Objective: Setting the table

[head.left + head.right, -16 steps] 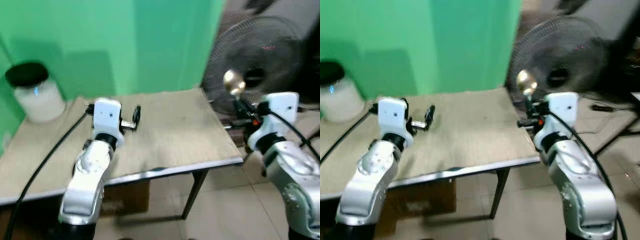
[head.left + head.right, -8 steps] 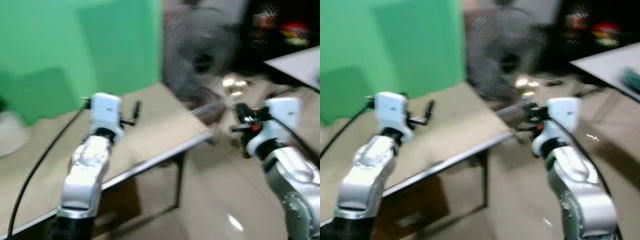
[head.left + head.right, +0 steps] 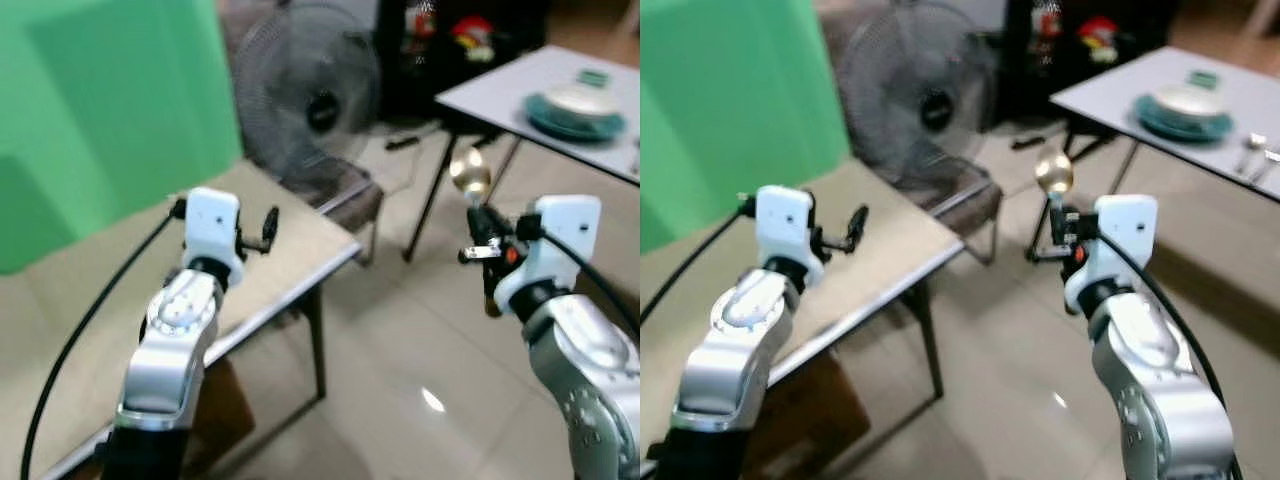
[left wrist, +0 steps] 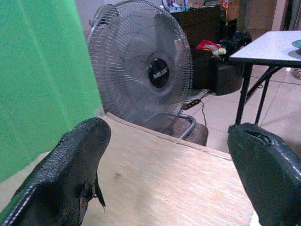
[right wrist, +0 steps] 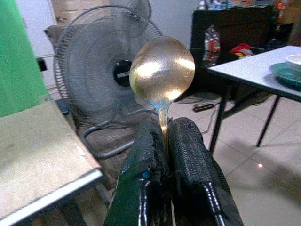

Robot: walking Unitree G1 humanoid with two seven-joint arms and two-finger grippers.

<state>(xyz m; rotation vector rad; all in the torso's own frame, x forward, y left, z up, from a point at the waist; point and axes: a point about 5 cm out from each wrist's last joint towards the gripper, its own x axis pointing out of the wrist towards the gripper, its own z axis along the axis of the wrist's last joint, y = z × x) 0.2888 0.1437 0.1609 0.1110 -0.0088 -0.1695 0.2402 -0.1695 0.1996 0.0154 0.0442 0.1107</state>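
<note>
My right gripper (image 3: 478,238) is shut on a gold spoon (image 5: 162,73), held upright with its bowl (image 3: 468,171) on top, over the tiled floor. My left gripper (image 3: 268,230) is open and empty above the wooden table (image 3: 290,255); its two black fingers (image 4: 70,165) stand wide apart. At the far right a white table (image 3: 1110,95) carries a teal plate (image 3: 1182,117) with a white bowl (image 3: 1185,99) on it, and cutlery (image 3: 1252,150) lies beside the plate.
A large standing fan (image 3: 300,100) stands behind the wooden table's corner, between the two tables. A green screen (image 3: 100,110) backs the wooden table. Dark furniture with clutter (image 3: 450,40) lines the far wall. Tiled floor (image 3: 400,360) lies open ahead.
The whole view has swung right: the jar and part of the wooden table have left the picture, and the white table with the plate has come in. Both grippers have swung with the view.
</note>
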